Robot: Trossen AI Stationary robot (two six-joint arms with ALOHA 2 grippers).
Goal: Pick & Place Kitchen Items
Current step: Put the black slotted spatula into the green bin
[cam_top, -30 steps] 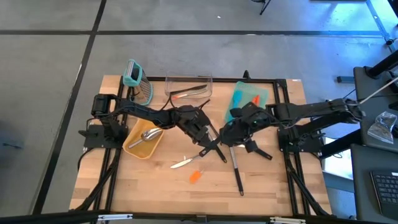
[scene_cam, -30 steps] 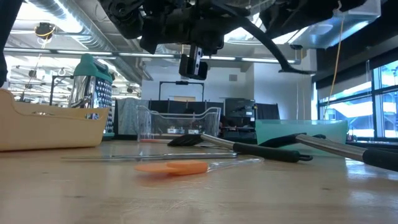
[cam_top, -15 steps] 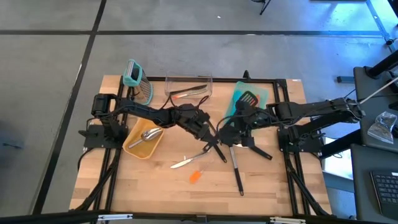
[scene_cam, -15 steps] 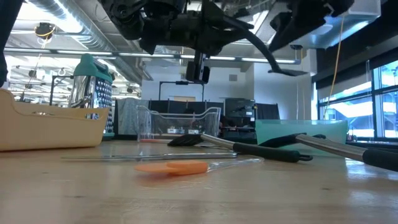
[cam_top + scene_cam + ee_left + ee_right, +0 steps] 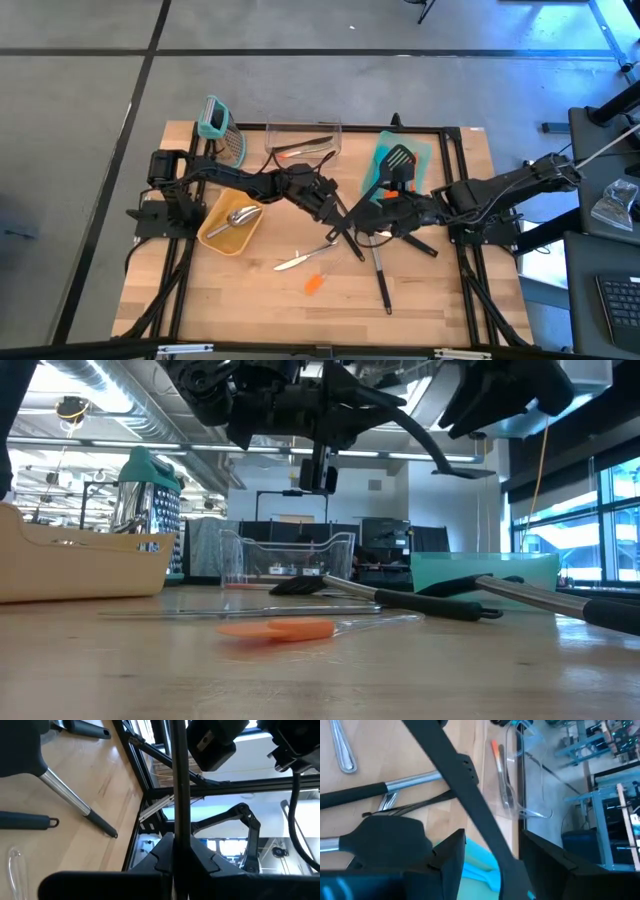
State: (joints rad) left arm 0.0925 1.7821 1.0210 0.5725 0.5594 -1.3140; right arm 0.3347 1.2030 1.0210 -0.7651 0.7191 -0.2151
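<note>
A black slotted turner [image 5: 398,160] is held in the air between both arms, its head over the teal tray [image 5: 415,150]. In the low view the turner [image 5: 425,445] hangs clear above the table. My left gripper [image 5: 330,208] is at mid-table, shut on the turner's thin handle [image 5: 179,780]. My right gripper [image 5: 372,212] sits just right of it and is open. Its fingers [image 5: 451,857] stand on either side of the flat black handle [image 5: 451,757]. An orange spatula [image 5: 315,285], a table knife [image 5: 298,262] and black long-handled tools [image 5: 381,272] lie on the wood. My left gripper pinches the turner's thin handle [image 5: 176,837] between its two fingers, and the handle runs straight on ahead of them. The turner is lifted clear of the table, with its head toward the teal tray. My right gripper: I cannot tell whether its open fingers touch the handle.
A yellow bin [image 5: 215,235] at the left holds a silver scoop [image 5: 238,217]. A teal-handled grater [image 5: 222,130] and a clear box [image 5: 303,140] holding utensils stand along the far edge. Another black handle [image 5: 418,244] lies under the right arm. There is bare wood at the near left.
My right gripper has turned and moved a little toward the table's far edge, uncovering the turner's slotted head. The turner has stayed raised in my left gripper, which has barely moved.
</note>
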